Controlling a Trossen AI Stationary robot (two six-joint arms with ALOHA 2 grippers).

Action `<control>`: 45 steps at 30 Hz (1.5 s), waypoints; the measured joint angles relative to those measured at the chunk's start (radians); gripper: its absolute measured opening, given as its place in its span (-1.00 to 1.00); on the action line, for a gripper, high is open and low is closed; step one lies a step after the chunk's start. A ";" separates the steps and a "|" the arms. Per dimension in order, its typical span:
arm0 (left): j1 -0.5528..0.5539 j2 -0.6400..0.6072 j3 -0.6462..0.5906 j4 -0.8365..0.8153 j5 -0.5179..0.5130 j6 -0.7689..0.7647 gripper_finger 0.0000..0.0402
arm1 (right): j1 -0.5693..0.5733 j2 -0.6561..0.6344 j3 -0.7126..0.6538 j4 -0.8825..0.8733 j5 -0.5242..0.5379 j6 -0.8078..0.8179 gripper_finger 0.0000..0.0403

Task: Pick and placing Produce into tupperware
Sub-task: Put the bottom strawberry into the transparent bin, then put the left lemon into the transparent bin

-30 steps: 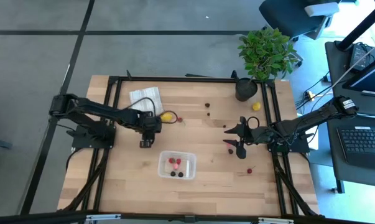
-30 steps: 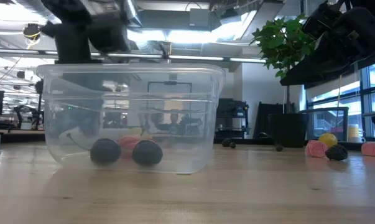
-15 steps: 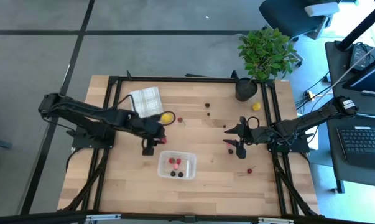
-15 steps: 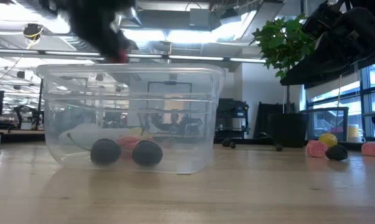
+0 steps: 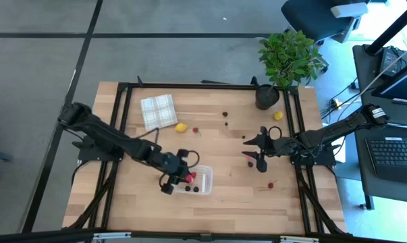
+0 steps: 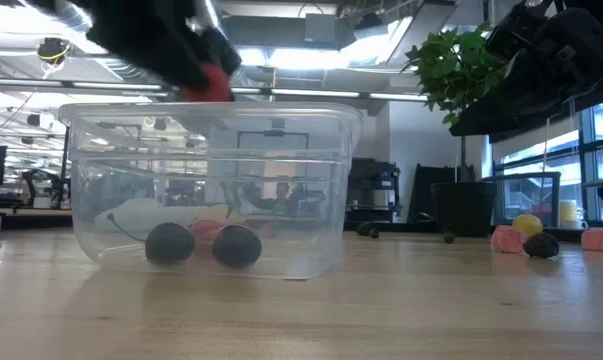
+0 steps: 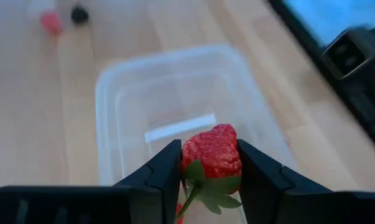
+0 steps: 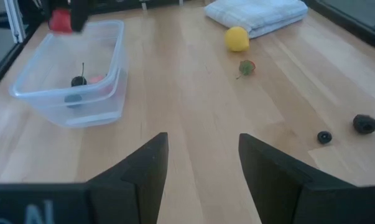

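The clear tupperware (image 5: 198, 179) stands near the table's near middle, with dark cherries (image 6: 169, 243) and red and pink pieces inside. My left gripper (image 5: 181, 177) hangs over the tub's left end, shut on a red strawberry (image 7: 212, 154), which also shows above the rim in the low view (image 6: 213, 82). My right gripper (image 5: 252, 150) waits open, right of the tub, above the table. More produce lies loose: a lemon (image 5: 181, 127), a small red piece (image 5: 195, 129), dark berries (image 5: 225, 115), another lemon (image 5: 278, 115), and a red piece (image 5: 270, 184). My left gripper pinches the strawberry between its two fingers, one finger (image 7: 165, 171) on each side of the red body. The fingers reach in from the table's left, slanting down. The berry is lifted clear above the tub's rim (image 7: 106, 93), and its green cap and stem (image 7: 203, 186) point back toward the wrist.
A white-green checked cloth (image 5: 158, 111) lies at the far left of the table. A potted plant (image 5: 277, 74) stands at the far right corner. Black frame rails (image 5: 125, 128) run along the table's sides. Bare wood lies between the tub and my right gripper.
My left gripper has carried the strawberry from beside the lemon and cloth toward the table's near edge and to the right. It now sits over the tub's left end. The right arm has kept still.
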 joint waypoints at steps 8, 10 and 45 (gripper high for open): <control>0.011 0.102 0.000 -0.002 -0.007 -0.068 -0.33 | 0.000 0.000 0.000 -0.001 0.000 0.058 -0.02; 0.011 0.108 0.000 -0.006 -0.007 -0.068 -0.34 | 0.000 0.000 0.000 -0.001 0.000 0.058 -0.02; 0.070 -0.294 0.000 -0.160 -0.113 0.070 -0.17 | 0.000 0.000 0.000 -0.005 0.000 0.054 -0.02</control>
